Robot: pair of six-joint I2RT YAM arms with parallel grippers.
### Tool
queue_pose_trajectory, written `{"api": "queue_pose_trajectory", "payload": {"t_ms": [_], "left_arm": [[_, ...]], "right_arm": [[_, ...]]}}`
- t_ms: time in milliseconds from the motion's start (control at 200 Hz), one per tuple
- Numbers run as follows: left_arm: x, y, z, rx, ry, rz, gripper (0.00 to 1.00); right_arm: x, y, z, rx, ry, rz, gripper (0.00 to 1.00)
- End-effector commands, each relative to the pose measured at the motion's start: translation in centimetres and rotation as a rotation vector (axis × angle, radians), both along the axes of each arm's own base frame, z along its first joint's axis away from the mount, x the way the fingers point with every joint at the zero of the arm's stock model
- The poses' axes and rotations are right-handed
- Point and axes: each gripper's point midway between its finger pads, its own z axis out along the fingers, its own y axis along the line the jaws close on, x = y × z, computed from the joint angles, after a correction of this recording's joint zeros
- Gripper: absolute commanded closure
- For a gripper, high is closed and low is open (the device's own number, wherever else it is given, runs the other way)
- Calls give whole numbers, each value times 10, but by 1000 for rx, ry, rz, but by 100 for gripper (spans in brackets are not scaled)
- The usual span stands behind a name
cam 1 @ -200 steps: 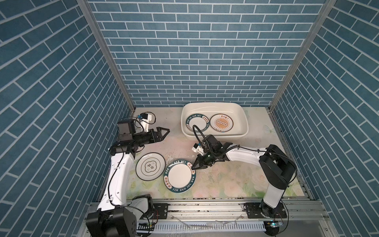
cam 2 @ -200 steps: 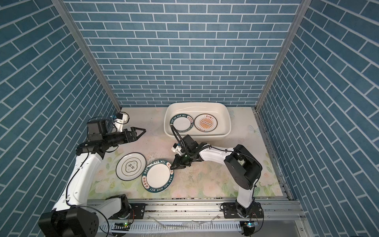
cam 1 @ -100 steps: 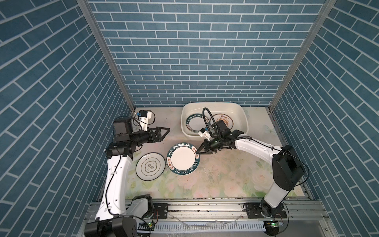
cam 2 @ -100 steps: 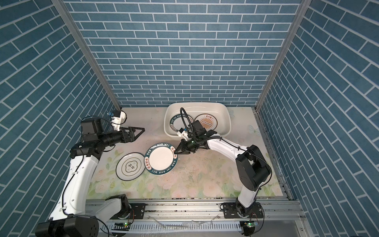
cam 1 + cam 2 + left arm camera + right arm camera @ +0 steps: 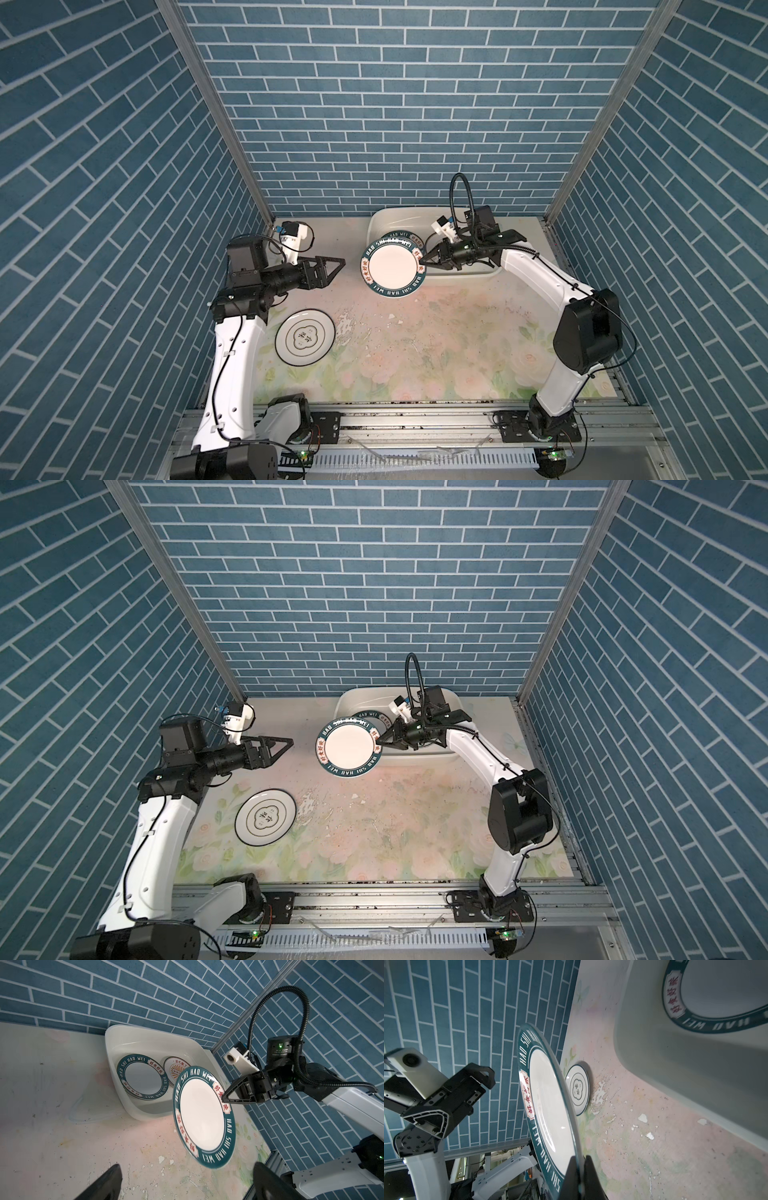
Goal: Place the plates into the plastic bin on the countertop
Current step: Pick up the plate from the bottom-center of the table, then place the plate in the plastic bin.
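Fingers (image 5: 571, 1180) of the right gripper (image 5: 424, 261) are pinched tight on the rim of a plate (image 5: 392, 268), their black wedge tips pressing it from both faces. The plate is a round, glossy white disc with a broad teal band lettered in white and set with red-on-white panels (the letters read HAO SHI HAO WEI). It hangs tilted in the air, clear of the countertop (image 5: 415, 340), by the near corner of the bin (image 5: 390, 218). In both top views its far edge overlaps the bin's rim, but the left wrist view shows it outside the tub, not in it.

The bin is a smooth cream plastic tub, rectangular with rounded corners and a rolled rim, set against the back wall. Two plates lie flat on its floor, side by side: a teal plate (image 5: 143, 1078) of the same pattern and a sunburst plate (image 5: 176, 1068) with an orange rayed centre, partly hidden behind the held one.

The left gripper (image 5: 187, 1167) has its dark fingers spread wide with nothing between them. It hovers above the countertop, pointing toward the held plate but apart from it.

A cloud plate (image 5: 305, 336), white with a thin black rim and a lobed black emblem, lies flat on the countertop beside the left arm. The countertop is matte and pale, printed with faded pink flowers and green leaves, and chipped into white flakes next to that plate.
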Motion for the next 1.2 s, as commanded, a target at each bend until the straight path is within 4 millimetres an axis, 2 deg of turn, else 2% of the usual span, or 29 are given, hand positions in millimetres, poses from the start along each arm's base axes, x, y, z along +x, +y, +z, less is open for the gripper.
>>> {"api": "queue_pose_trajectory", "payload": {"t_ms": [0,145,275,485,670,925,1105,1155,1165,1195], "left_arm": [[0,-3,9,-35,-8,-24,1],[-2,-5,11,-48,-12,-34,1],[-1,-5,9,-49,-10,-32,1],[-1,-6,8,-56,-8,-38,0],[1,-6,12,-58,-10,-39,0],[2,-5,8,-60,-2,-40,1],[2,-5,7,-59,1,-40,0],[2,-6,6,-60,5,-41,0],[2,-6,6,-60,5,-42,0],[2,-5,7,-60,3,-41,0]], "right_arm": [[27,-21,0,14,-11,-30,100],[74,-62,-12,1,-9,-154,100],[110,-101,-31,-30,9,-263,100],[145,-146,-66,-195,-33,-404,100],[160,-164,-87,-328,-63,-443,100],[177,-181,-100,-429,-77,-489,100],[186,-181,-112,-426,-62,-490,100],[186,-180,-107,-424,-66,-488,100],[187,-180,-119,-431,-43,-483,100],[188,-180,-123,-431,-32,-479,100]]}}
